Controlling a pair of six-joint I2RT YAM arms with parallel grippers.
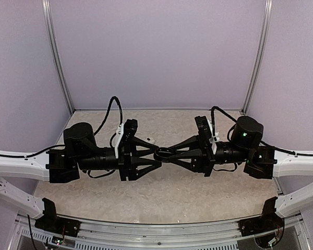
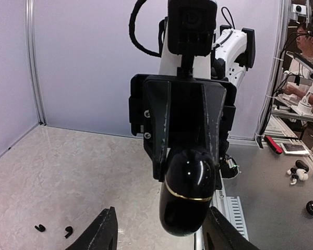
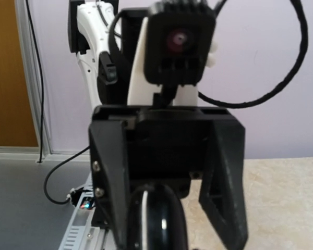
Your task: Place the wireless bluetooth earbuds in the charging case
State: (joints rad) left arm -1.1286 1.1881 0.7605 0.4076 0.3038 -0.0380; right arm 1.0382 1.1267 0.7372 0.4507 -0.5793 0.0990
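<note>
Left wrist view: we see the right claw point(image 2: 189, 177) pinching the glossy black charging case point(image 2: 185, 203) aloft, with the left claw point(image 2: 160, 221) spread around its lower end, clear of it. Two black earbuds point(image 2: 40, 227) lie on the worktop point(image 2: 94, 172), left of the case.

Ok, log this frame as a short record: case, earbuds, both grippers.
charging case: glossy black, gold seam, looks closed, held above the table
right gripper: shut on the charging case
left gripper: open, fingers either side of the case
black earbuds: two, loose on the table, apart from each other
progress: black earbuds not yet in the case
</note>
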